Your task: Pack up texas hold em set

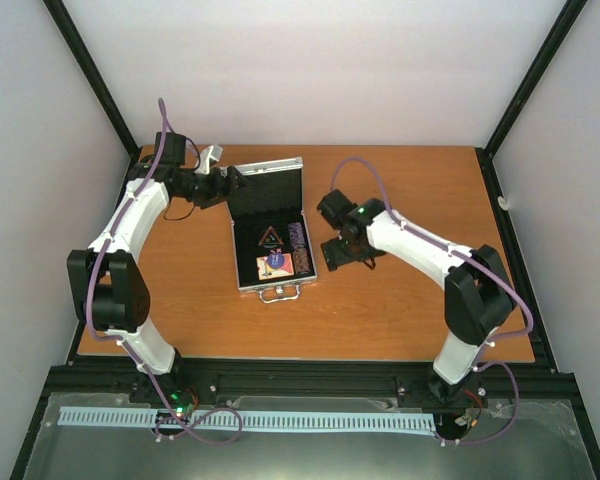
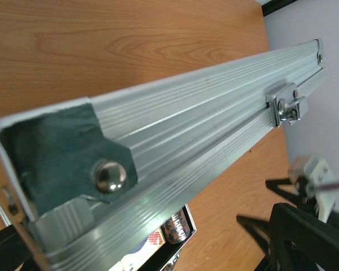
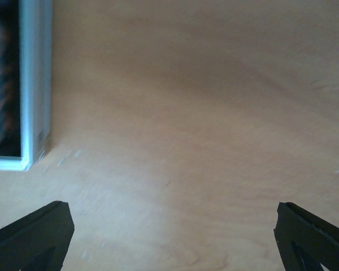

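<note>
Wooden table (image 1: 400, 300) boxed in by white walls (image 1: 320, 70) and black frame posts (image 1: 88, 70).
Posts slant in from both upper corners; a grey metal plate (image 1: 330, 460) spans the bottom edge; light is soft and even.

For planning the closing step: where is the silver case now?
Top view: the open silver case lies just left of the table's centre, with the left end effector at its raised lid and the right end effector beside it.

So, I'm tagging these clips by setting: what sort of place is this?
Probably a robotics lab cell: a wooden table boxed in by black framing and white walls, with a left arm and right arm bolted at its near edge.
</note>
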